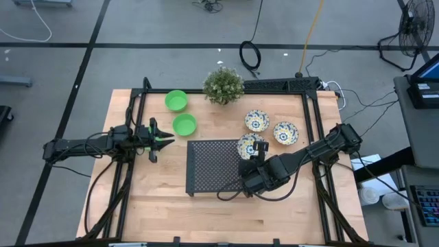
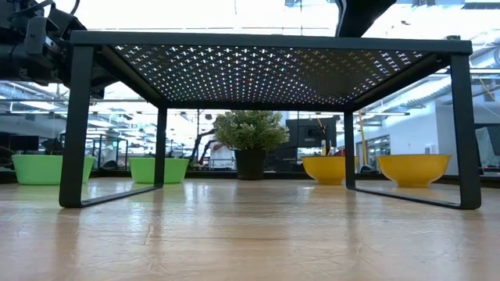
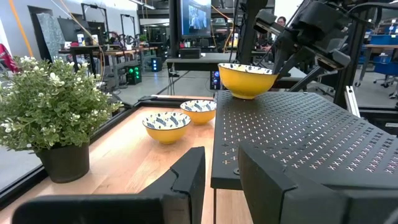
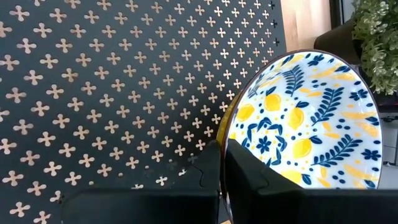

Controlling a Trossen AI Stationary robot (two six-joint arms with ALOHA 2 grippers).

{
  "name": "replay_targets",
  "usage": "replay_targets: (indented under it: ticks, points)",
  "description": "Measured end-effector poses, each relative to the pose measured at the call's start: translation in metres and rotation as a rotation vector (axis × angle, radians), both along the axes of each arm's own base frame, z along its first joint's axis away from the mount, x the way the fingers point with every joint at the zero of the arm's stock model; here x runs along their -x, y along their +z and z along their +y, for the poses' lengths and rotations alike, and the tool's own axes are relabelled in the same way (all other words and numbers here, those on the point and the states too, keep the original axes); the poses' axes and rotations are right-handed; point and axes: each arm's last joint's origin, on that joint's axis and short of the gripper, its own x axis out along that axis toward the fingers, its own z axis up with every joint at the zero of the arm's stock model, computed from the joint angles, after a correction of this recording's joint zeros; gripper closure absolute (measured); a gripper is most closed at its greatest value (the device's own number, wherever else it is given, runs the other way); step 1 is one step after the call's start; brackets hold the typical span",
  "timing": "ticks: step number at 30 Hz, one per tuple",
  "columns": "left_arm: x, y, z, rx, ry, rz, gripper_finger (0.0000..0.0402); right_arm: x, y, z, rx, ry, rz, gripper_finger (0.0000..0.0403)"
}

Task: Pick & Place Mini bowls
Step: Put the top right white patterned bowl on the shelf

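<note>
Floral bowl (image 1: 248,146) pinched by right gripper (image 1: 256,149) on perforated rack (image 1: 214,167), plant (image 1: 223,85) beyond.

A perforated rack (image 1: 214,167) stands at the middle of the table (image 1: 137,213); on its right far corner sits a patterned bowl (image 1: 248,146), its rim between the fingers of the right gripper (image 1: 258,148), which reaches in from the right; two more patterned bowls (image 1: 256,121) (image 1: 285,132) lie on the table beyond that corner, side by side; a potted plant (image 1: 223,85) stands at the far edge; left of it lie two plain bowls (image 1: 176,101) (image 1: 184,125); the left gripper (image 1: 164,138) hovers just left of the nearer one.
</note>
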Motion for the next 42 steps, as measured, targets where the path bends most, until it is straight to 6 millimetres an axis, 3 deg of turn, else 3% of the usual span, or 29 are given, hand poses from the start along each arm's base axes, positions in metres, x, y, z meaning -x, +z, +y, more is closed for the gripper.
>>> replay_targets:
  ticks: [42]
  points:
    - [0.0, 0.0, 0.0, 0.0, 0.0, 0.0, 0.0302, -0.0008, 0.0042, 0.0013, -0.065, -0.036, -0.056, 0.0388]
